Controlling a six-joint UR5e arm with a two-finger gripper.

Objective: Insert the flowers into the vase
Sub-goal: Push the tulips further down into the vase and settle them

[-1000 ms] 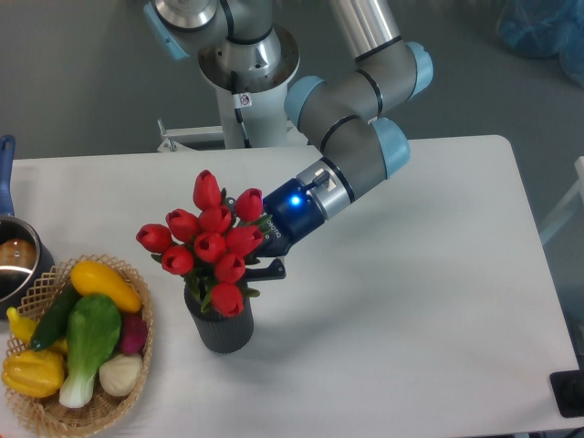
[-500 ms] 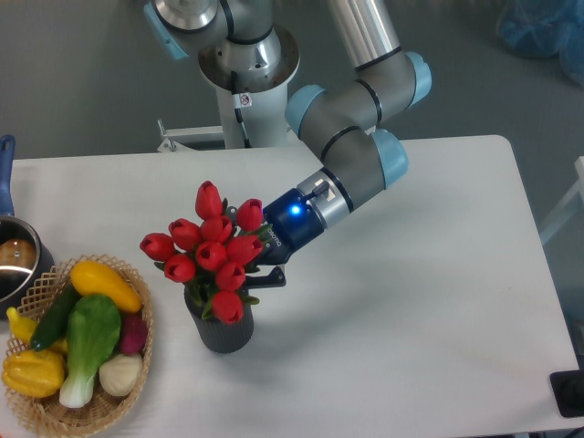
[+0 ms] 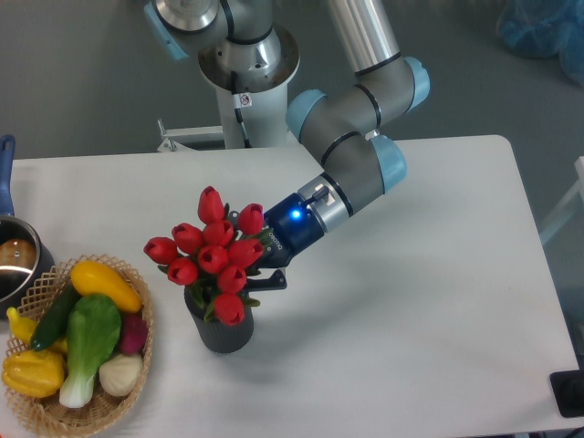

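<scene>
A bunch of red tulip flowers (image 3: pixel 215 256) with green leaves stands over the dark grey ribbed vase (image 3: pixel 223 330), its stems reaching down into the mouth. The buds spread wider than the vase and hide the rim. My gripper (image 3: pixel 258 273) comes in from the right at a slant, just above the vase's right edge, and is shut on the flowers at the stems. Its fingertips are mostly hidden behind the buds and leaves; one dark finger (image 3: pixel 271 279) shows.
A wicker basket (image 3: pixel 139 363) with yellow, green and purple vegetables sits at the front left, close to the vase. A metal pot (image 3: pixel 16 265) with a blue handle is at the left edge. The arm's base stands behind the table.
The gripper and the bunch have shifted slightly down together, so the flowers sit lower over the vase. The vase has stayed in place.
</scene>
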